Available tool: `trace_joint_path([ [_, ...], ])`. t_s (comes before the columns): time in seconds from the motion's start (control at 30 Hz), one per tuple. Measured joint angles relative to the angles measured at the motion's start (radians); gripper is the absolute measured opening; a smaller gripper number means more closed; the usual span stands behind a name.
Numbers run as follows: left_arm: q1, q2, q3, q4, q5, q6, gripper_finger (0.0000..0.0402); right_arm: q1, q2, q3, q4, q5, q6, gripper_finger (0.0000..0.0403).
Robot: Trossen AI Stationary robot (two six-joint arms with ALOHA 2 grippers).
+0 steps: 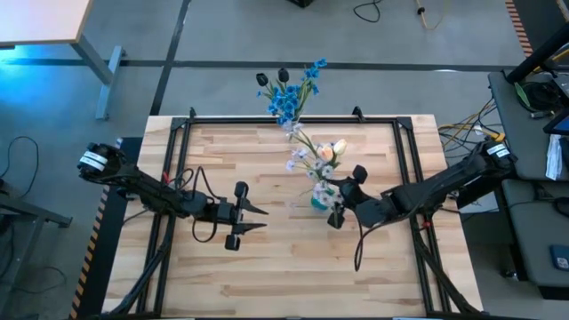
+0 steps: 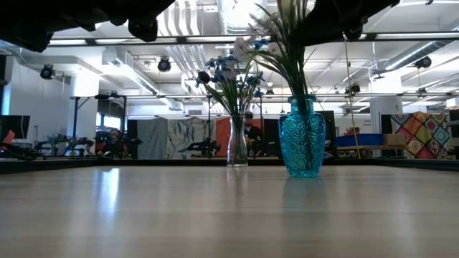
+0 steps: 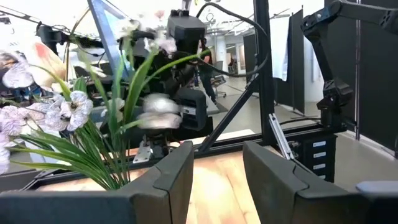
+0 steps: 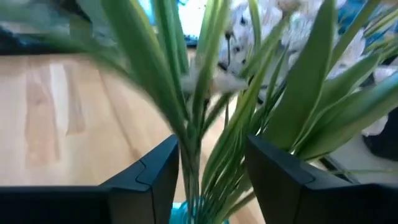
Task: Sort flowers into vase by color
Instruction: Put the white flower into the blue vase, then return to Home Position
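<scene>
Right gripper (image 1: 345,194), fingers spread, poised over the textured turquoise glass vase (image 2: 302,147) near table centre, green stems between its fingers. This vase holds pale white-pink and cream flowers (image 1: 322,158); blue and black flowers (image 1: 289,93) fill the clear glass vase (image 2: 237,150) at the far edge. Left gripper (image 1: 252,219), fingers apart, hovers empty left of centre.

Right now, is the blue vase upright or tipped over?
Upright. In the low view the blue vase stands flat on the table, neck up, with green stems rising from its mouth.

Blurred white flowers (image 4: 217,79), vase cropped.
</scene>
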Motion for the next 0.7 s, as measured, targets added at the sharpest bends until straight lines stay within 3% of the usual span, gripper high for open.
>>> trace_joint_path([
  [0.37, 0.0, -0.016, -0.001, -0.023, 0.0, 0.0, 0.0127, 0.005, 0.001, 0.133, -0.3, -0.054, 0.065, 0.0246],
  [0.7, 0.0, -0.072, -0.026, -0.075, 0.002, 0.003, 0.0127, 0.059, 0.001, 0.204, -0.549, -0.054, 0.139, 0.0243],
])
